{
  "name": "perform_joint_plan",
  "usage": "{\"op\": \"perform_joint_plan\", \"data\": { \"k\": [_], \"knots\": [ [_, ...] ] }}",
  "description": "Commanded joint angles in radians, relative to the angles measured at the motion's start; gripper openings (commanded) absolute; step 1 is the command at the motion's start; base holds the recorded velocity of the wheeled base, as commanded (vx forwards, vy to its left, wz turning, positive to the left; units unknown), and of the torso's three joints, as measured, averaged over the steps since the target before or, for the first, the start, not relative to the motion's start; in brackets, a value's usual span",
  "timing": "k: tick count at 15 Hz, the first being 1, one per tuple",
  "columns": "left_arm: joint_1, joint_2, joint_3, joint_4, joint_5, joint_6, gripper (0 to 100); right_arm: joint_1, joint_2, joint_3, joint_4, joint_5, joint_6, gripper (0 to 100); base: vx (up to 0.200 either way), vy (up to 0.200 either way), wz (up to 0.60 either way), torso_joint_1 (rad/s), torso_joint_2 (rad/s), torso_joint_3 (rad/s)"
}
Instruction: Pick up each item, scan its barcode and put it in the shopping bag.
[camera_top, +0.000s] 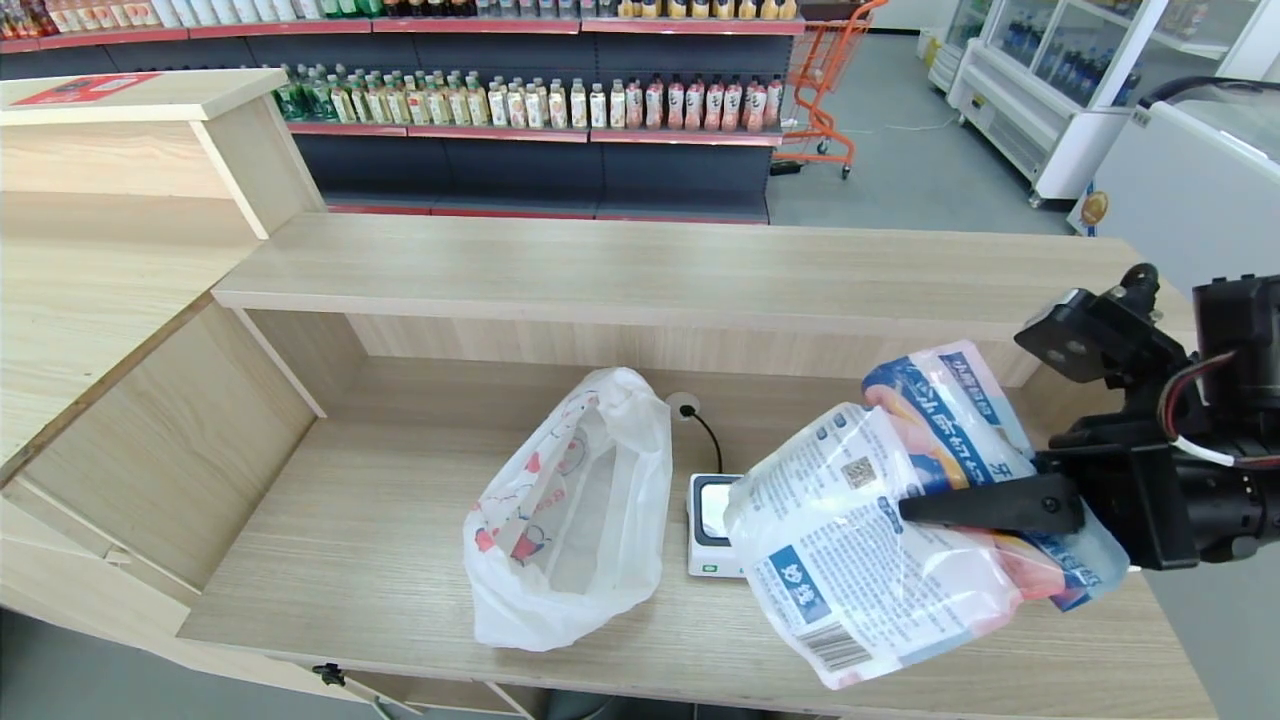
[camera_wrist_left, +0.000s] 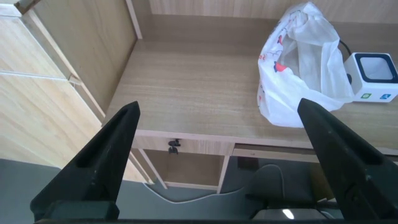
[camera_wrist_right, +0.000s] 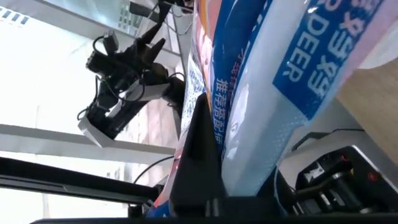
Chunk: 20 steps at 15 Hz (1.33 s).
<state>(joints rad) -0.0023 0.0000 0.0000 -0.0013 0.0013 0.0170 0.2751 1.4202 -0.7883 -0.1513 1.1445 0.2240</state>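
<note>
My right gripper (camera_top: 930, 510) is shut on a white and blue packet (camera_top: 850, 540), held tilted in the air above the right part of the counter. The packet's barcode (camera_top: 835, 650) is at its lower end, towards me. The packet partly covers the small white scanner (camera_top: 708, 530) on the counter. Left of the scanner stands the white plastic shopping bag (camera_top: 570, 510), its mouth open upward. In the right wrist view, one black finger (camera_wrist_right: 200, 155) presses against the packet (camera_wrist_right: 280, 74). My left gripper (camera_wrist_left: 219, 109) is open and holds nothing, in front of the counter, left of the bag (camera_wrist_left: 298, 68).
The wooden counter (camera_top: 380, 540) has a wall on its left and a raised ledge (camera_top: 640, 270) behind. A black cable (camera_top: 708, 435) runs from the scanner to a hole at the back. Bottle shelves, an orange cart and freezers stand beyond.
</note>
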Motion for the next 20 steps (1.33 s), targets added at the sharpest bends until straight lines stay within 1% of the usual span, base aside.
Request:
{"op": "perform_joint_plan", "data": {
  "k": [1, 3, 5, 8, 13, 18, 19, 20],
  "knots": [
    [-0.001, 0.000, 0.000, 0.000, 0.000, 0.000, 100, 0.032, -0.038, 0.012, -0.001, -0.002, 0.035, 0, 0.000, 0.000, 0.00, 0.000, 0.00, 0.000],
    [0.001, 0.000, 0.000, 0.000, 0.000, 0.000, 100, 0.059, -0.052, 0.012, -0.001, -0.002, 0.077, 0, 0.000, 0.000, 0.00, 0.000, 0.00, 0.000],
    [-0.001, 0.000, 0.000, 0.000, 0.000, 0.000, 100, 0.070, -0.064, 0.026, 0.001, -0.003, 0.086, 0, 0.000, 0.000, 0.00, 0.000, 0.00, 0.000],
    [0.001, 0.000, 0.000, 0.000, 0.000, 0.000, 100, 0.067, -0.076, 0.031, 0.042, -0.006, 0.086, 0, 0.000, 0.000, 0.00, 0.000, 0.00, 0.000],
    [-0.001, 0.002, 0.000, 0.000, 0.000, 0.000, 100, 0.061, -0.090, 0.034, 0.050, -0.011, 0.084, 0, 0.000, 0.000, 0.00, 0.000, 0.00, 0.000],
    [-0.001, 0.000, 0.000, 0.000, 0.000, 0.000, 100, 0.050, -0.099, 0.034, 0.045, -0.038, 0.075, 0, 0.000, 0.000, 0.00, 0.000, 0.00, 0.000],
    [-0.001, 0.000, 0.000, 0.000, 0.000, 0.000, 100, 0.049, -0.104, 0.031, 0.035, -0.103, -0.003, 0, 0.000, 0.000, 0.00, 0.000, 0.00, 0.000],
    [-0.001, 0.000, 0.000, 0.000, 0.000, 0.000, 100, 0.041, -0.098, 0.034, 0.022, -0.169, -0.124, 0, 0.000, 0.000, 0.00, 0.000, 0.00, 0.000]
  ]
}}
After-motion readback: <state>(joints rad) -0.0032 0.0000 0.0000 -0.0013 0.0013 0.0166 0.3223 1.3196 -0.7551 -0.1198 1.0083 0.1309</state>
